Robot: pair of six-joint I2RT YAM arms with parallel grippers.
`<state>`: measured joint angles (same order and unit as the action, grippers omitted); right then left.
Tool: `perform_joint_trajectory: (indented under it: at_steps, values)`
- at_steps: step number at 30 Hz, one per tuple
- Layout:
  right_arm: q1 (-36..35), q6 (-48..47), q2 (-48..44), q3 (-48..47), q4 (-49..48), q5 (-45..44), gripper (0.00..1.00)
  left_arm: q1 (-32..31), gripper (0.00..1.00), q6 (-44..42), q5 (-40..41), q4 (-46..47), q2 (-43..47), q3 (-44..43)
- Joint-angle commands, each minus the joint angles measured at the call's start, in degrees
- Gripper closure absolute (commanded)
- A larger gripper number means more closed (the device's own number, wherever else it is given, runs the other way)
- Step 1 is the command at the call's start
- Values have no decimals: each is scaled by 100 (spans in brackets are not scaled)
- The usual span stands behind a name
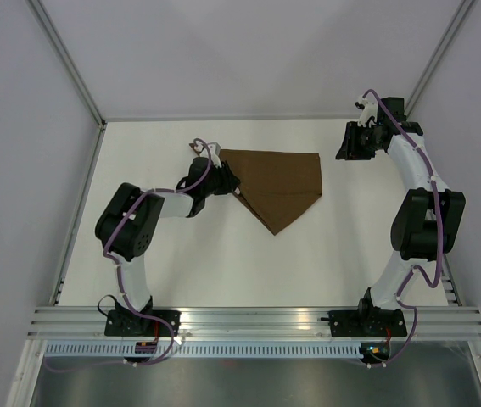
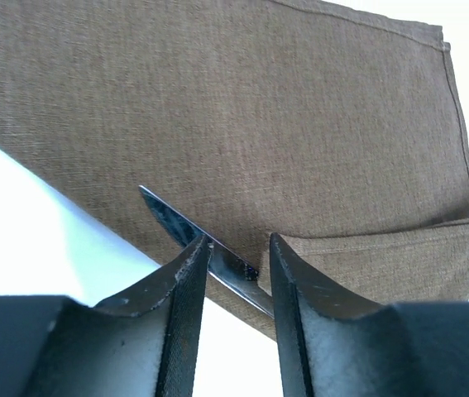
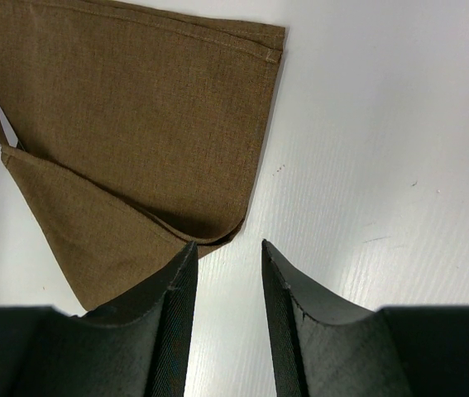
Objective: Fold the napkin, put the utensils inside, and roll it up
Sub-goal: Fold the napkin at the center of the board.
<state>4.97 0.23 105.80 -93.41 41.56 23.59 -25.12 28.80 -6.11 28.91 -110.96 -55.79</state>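
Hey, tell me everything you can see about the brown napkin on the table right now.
The napkin is plain brown woven cloth, matte, with stitched hems. It lies flat on the white table, folded, with a straight far edge and flaps folded over, tapering to a point toward the arms. A silver knife blade rests at its left edge, between the parted fingers of the left gripper. The right gripper stands apart to its right.
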Motion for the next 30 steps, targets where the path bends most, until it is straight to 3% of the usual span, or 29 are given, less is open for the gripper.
perform_joint_trajectory:
  at_steps: [1, 13, 20, 30]
  values:
    - [-31, 21, -51, -64, -43, -65, 57, 113, 57, 188, 48, 221, 329, 16]
    - [-67, 30, -33, -187, 27, -22, 57, 1000, 44, 504, 285, -657, 303, -889]
    - [-75, 30, 11, -178, 27, -30, 57, 1720, 40, 864, -171, -535, -145, -1346]
    - [-75, -129, 64, -152, 10, -74, 57, 2064, 39, 1453, -690, -263, -989, -1865]
